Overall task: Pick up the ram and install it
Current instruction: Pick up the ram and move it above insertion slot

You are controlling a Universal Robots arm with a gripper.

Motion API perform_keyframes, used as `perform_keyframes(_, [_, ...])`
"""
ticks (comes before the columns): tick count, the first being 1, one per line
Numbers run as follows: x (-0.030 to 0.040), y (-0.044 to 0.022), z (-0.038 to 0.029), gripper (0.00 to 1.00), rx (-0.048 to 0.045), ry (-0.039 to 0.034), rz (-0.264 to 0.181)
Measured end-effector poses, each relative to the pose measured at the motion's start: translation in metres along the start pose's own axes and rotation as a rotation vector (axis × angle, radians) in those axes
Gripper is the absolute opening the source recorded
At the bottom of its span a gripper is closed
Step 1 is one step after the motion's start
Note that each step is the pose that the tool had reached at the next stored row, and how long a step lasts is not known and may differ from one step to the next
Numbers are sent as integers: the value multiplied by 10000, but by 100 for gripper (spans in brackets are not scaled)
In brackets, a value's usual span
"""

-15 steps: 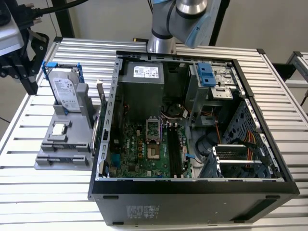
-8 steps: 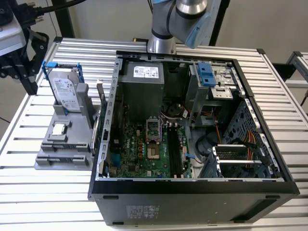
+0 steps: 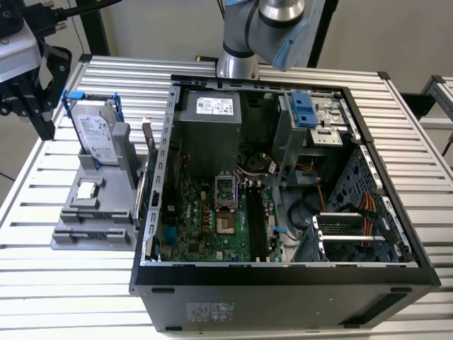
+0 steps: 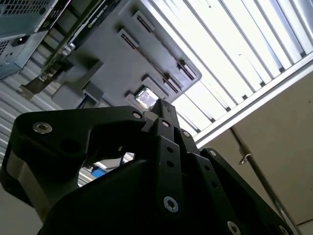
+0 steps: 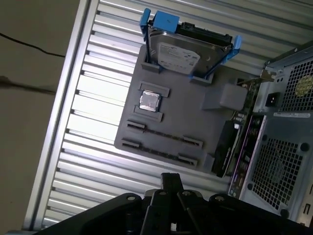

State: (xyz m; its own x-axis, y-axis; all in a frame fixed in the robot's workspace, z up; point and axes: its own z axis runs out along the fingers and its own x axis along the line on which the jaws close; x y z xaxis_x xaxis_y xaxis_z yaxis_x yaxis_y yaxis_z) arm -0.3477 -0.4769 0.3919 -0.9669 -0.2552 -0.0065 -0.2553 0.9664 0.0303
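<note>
My gripper (image 3: 45, 129) hangs over the table's far corner at the exterior view's left, beside the grey fixture (image 3: 95, 219) and well away from the open computer case (image 3: 283, 273). In both wrist views its black fingers (image 4: 164, 111) (image 5: 171, 180) meet at the tips with nothing seen between them. The two long holders (image 5: 161, 143) on the fixture each hold a thin ram stick. The long memory slots (image 3: 257, 219) on the motherboard look dark, and I cannot tell whether any ram sits in one.
A silver hard drive in a blue bracket (image 3: 94, 131) and a small square processor chip (image 3: 87, 189) rest on the fixture. An expansion card (image 5: 230, 142) stands on edge between fixture and case. The slatted table's edge (image 3: 21, 184) is close to the gripper.
</note>
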Motion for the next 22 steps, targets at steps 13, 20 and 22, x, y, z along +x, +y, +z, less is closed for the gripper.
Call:
perform_keyframes(13, [0, 0, 0, 0, 7, 18, -511])
perform_keyframes(20, [0, 0, 0, 0, 13, 27, -719])
perform_keyframes(22, [0, 0, 0, 0, 14, 29, -783])
